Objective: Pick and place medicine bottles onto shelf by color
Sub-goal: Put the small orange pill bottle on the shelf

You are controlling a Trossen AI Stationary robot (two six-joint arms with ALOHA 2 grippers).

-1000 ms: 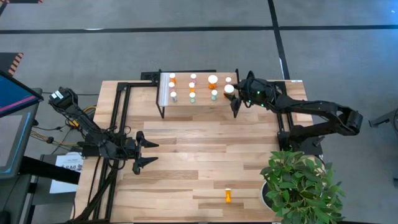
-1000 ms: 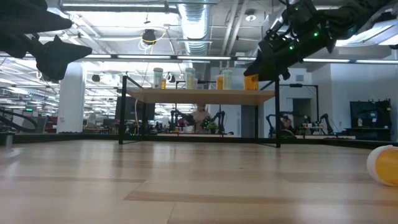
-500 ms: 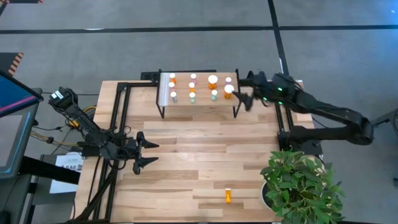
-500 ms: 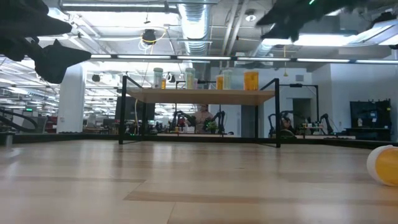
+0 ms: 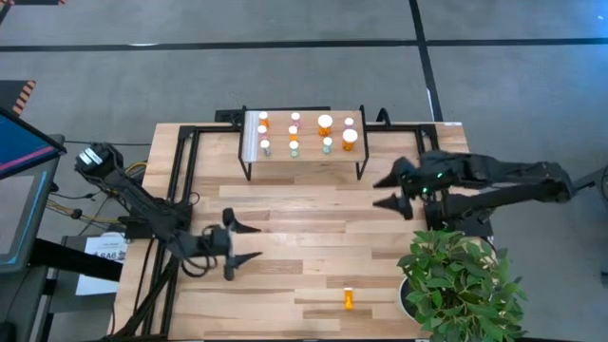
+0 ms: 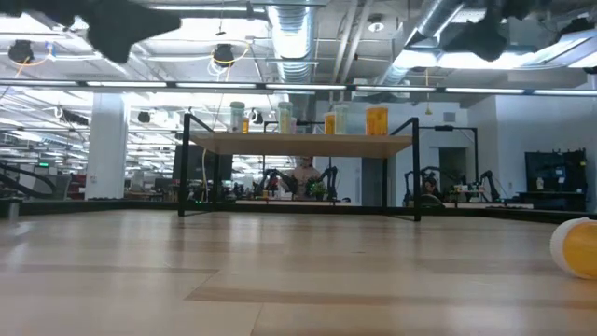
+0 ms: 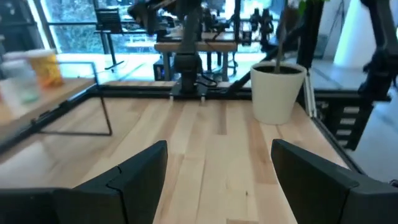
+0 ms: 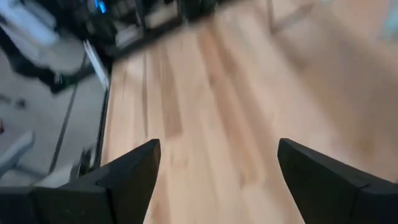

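The shelf (image 5: 310, 158) stands at the table's far side on black legs, with several white-capped bottles (image 5: 294, 132) upright on its top; a wide orange one (image 5: 350, 139) is at its right end. In the low view the bottles (image 6: 376, 121) stand in a row on the shelf (image 6: 298, 143). One orange bottle (image 5: 349, 299) lies on its side near the table's near edge, also seen as the bottle (image 6: 578, 247) at the low view's right. My left gripper (image 5: 258, 241) (image 7: 219, 149) is open above the table's left middle. My right gripper (image 5: 374, 193) (image 8: 219, 149) is open, right of and nearer than the shelf.
A potted plant (image 5: 458, 283) stands at the table's near right corner; its white pot (image 7: 278, 93) shows ahead in the left wrist view. Black frame rails (image 5: 185, 161) run along the table's left side. Bare wood (image 5: 313, 218) lies between the shelf and the lying bottle.
My right gripper has drawn back from the shelf's right end, first toward the table's right, then toward the near edge, turning as it went; the wide orange bottle stays standing on the shelf. My left gripper has moved up and toward the table's right and near edge.
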